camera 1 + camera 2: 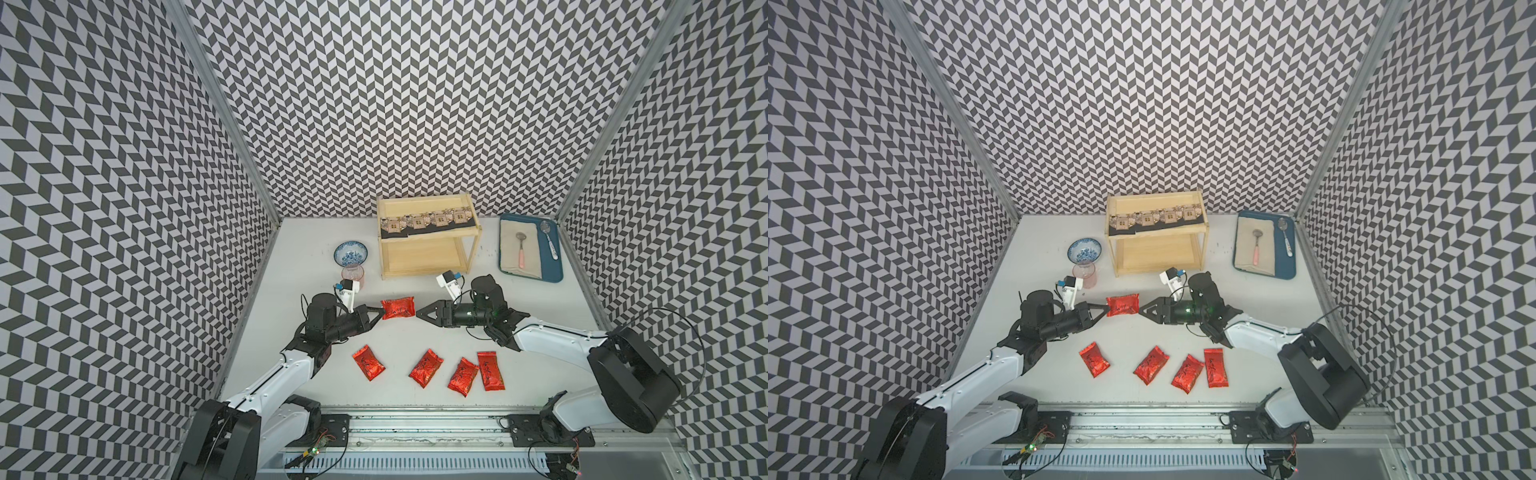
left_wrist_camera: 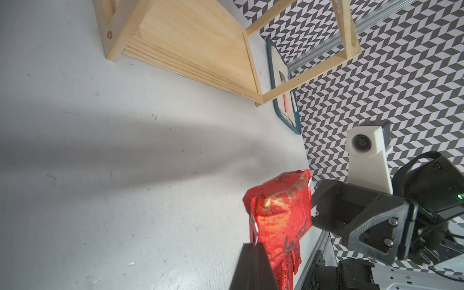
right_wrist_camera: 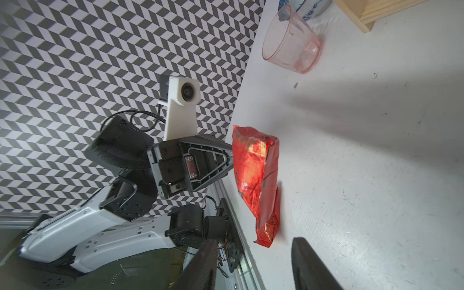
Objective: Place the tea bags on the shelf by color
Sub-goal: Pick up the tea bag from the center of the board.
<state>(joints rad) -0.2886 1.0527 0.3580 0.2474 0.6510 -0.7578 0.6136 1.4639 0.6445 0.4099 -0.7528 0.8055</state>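
– Table (image 1: 540,324) first: what's lying on it?
– Four loose red pouches (image 1: 425,368) are lying along the near edge, well apart from the shelf. Nobody's touching them.
– And the shelf (image 1: 419,255)?
– It's standing at the back, beyond both grippers. The black tea bags (image 1: 428,220) are sitting in a row on the top tier. The lower tier is showing bare wood, so I'm guessing the reds are going there.
– Arms?
– They're pointing at each other approx. mid-table, w/ the fifth red pouch (image 1: 398,308) between them.
– Who's holding it?
– The left gripper (image 1: 379,311) is pinching one short end, jaws clamped tight on the foil. The pouch is hanging off the table, as far as I'm seeing from the wrist views.
– Long axis?
– It's running gripper to gripper, parallel to the shelf front. The free short end is facing the right gripper (image 1: 420,312) and sitting just beside its tips.
– Right jaws?
– They're standing partway apart w/ nothing between them. In the right wrist view the pouch (image 3: 253,170) is lying ahead of the fingers (image 3: 308,266), not inside the gap.
– So, a handover?
– I'm reading it that way, prob. The right needs to be straddling that free end before closing. Neither gripper is looking clearly nearer the shelf.
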